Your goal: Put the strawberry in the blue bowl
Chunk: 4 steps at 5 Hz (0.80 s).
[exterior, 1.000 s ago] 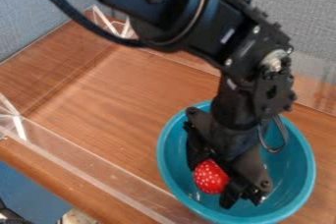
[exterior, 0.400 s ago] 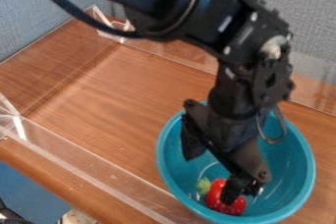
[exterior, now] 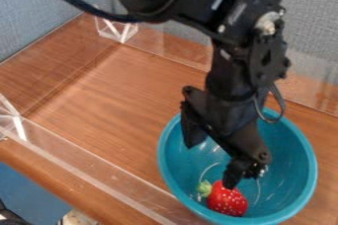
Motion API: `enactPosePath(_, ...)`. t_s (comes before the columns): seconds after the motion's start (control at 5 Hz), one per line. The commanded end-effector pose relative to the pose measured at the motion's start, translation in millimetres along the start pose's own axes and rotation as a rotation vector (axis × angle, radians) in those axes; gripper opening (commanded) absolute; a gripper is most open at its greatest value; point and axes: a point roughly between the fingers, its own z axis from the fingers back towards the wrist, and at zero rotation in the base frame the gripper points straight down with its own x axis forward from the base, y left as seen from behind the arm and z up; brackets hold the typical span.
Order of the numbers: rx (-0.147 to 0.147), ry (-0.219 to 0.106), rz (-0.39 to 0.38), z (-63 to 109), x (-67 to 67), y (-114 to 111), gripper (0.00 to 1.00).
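Note:
The strawberry [exterior: 227,201], bright red with a bit of green at its left, lies on the inside bottom of the blue bowl [exterior: 175,156], near the front rim. My gripper [exterior: 219,156] hangs open above the bowl, pointing down. Its black fingers [exterior: 243,165] stand apart, with nothing between them. The strawberry sits just below the lower finger, free of it. The arm hides the far part of the bowl's inside.
The bowl stands at the front right of a wooden table top [exterior: 106,91]. Clear plastic walls [exterior: 79,148] run along the table's front and left edges. A blue-grey wall [exterior: 40,12] rises behind.
The gripper opened and let the strawberry go. The berry dropped to the bowl's bottom, and the gripper has lifted slightly above it.

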Motion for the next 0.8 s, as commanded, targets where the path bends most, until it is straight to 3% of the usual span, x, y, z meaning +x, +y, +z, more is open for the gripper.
enactPosePath(0.0,-0.011,-0.083,0.02,14.8,12.6,4.9,1.0)
enactPosePath(0.6,-0.02,-0.091,0.022,11.3,18.1,4.7,1.0)
